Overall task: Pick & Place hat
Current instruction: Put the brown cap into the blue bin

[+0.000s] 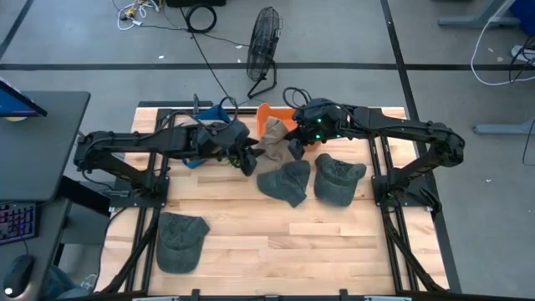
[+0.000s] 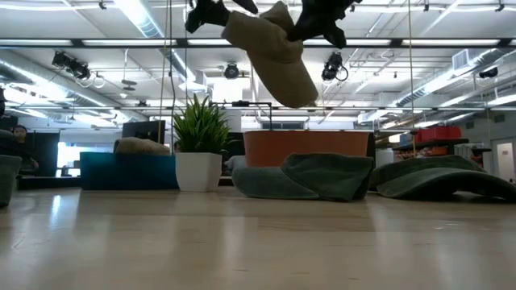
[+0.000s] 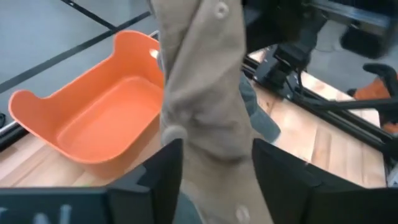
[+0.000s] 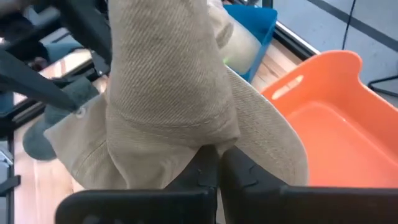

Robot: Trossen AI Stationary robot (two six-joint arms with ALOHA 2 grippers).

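A tan hat hangs in the air between both grippers, above the far middle of the table; the low view shows the tan hat well clear of the wood. My left gripper is open around its left end and my right gripper is shut on its right end. An orange bin stands just behind the hat, at the table's far edge. A blue bin stands to its left. Three dark green hats lie flat on the table: two in the middle and one near left. My left gripper has a bunched fold of the tan hat between its two open fingers, several layers thick. The cloth runs on past the fingers, lifted clear of the table. My right gripper pinches a folded edge of the hat's crown between its nearly closed fingers. The brim spreads out beside them, and the hat is lifted clear.
A potted plant stands on the table near the far edge in the low view. A fan and cables lie on the floor past the table. Bare wood stretches across the near half, right of the near-left hat.
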